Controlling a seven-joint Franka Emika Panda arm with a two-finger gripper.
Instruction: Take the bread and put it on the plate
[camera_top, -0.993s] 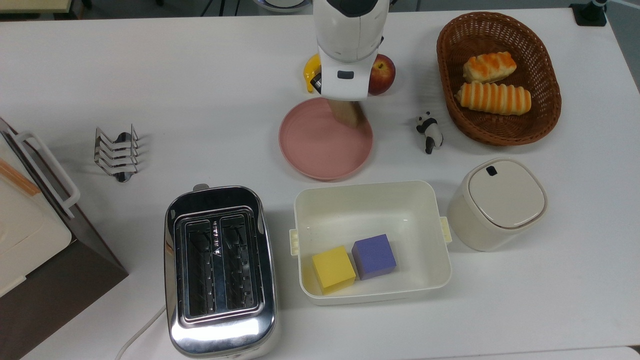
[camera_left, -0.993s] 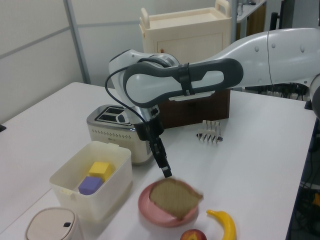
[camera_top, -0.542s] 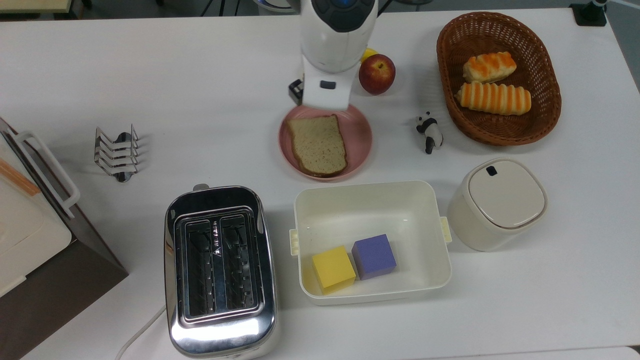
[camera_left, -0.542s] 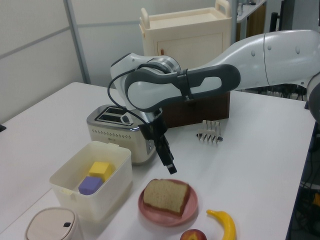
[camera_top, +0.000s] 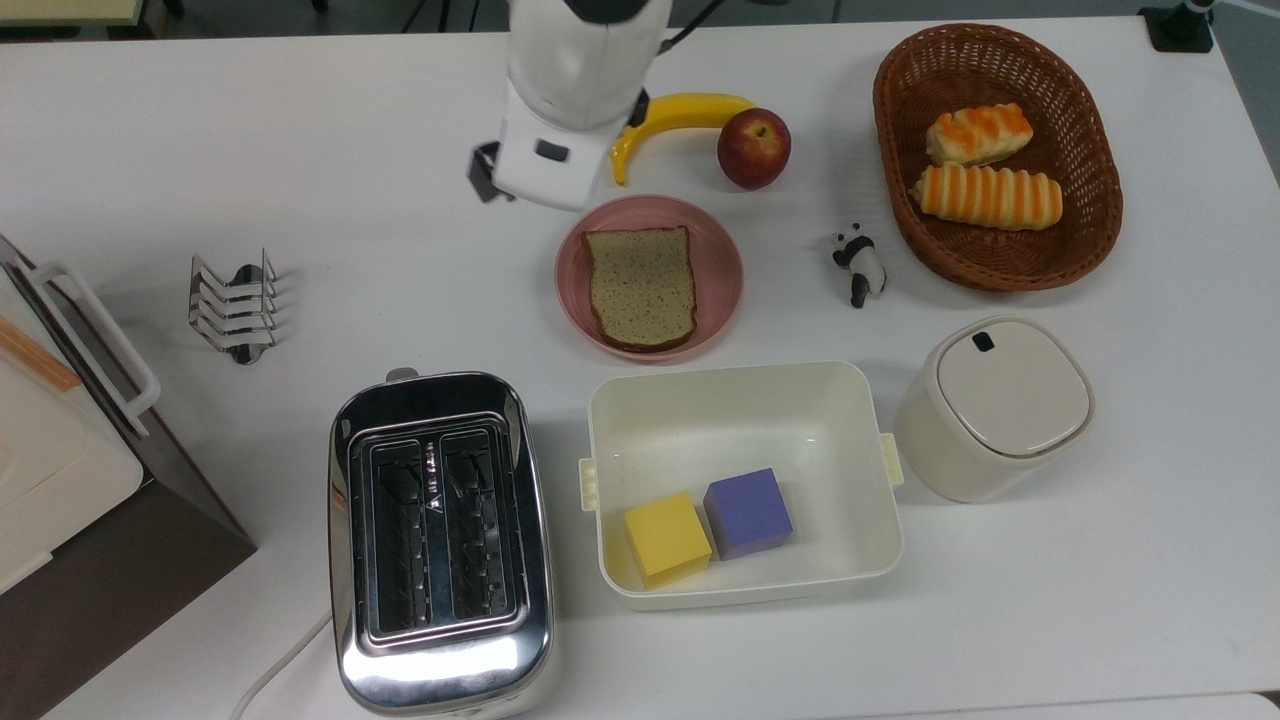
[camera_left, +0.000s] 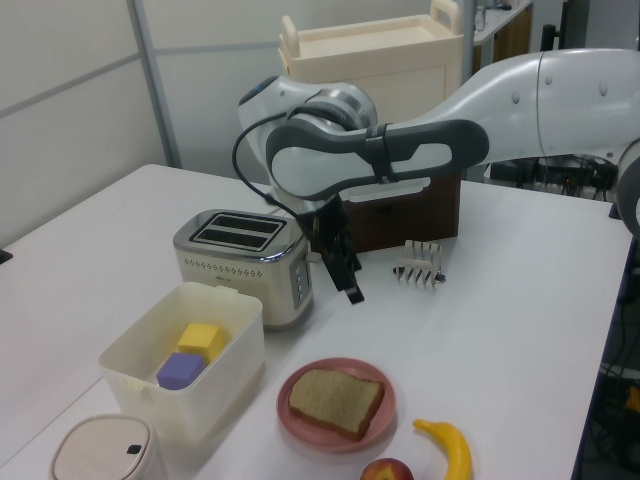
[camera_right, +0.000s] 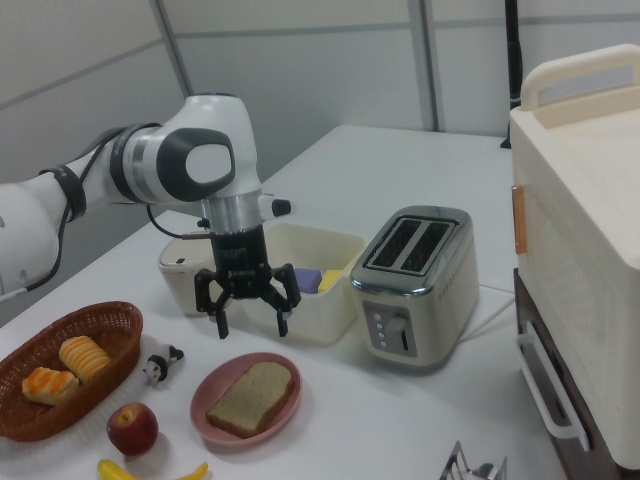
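We are now seeing the bread (camera_top: 641, 288) lying flat on the plate (camera_top: 720, 250), where a second ago it was hanging tilted from the claw (camera_right: 248, 303). The claw, spread and empty, is withdrawing above the plate. We are judging placement complete.

Gripper (camera_right: 248, 303): black fingers, white arm housing. Below gripper: bread (camera_top: 641, 287) brown, speckled crumb, darker crust; plate (camera_top: 718, 262) pink. Beyond plate from gripper: rolls (camera_top: 987, 195) orange-and-cream striped, basket (camera_top: 1095, 150) brown wicker. Bench (camera_top: 300, 130) white.
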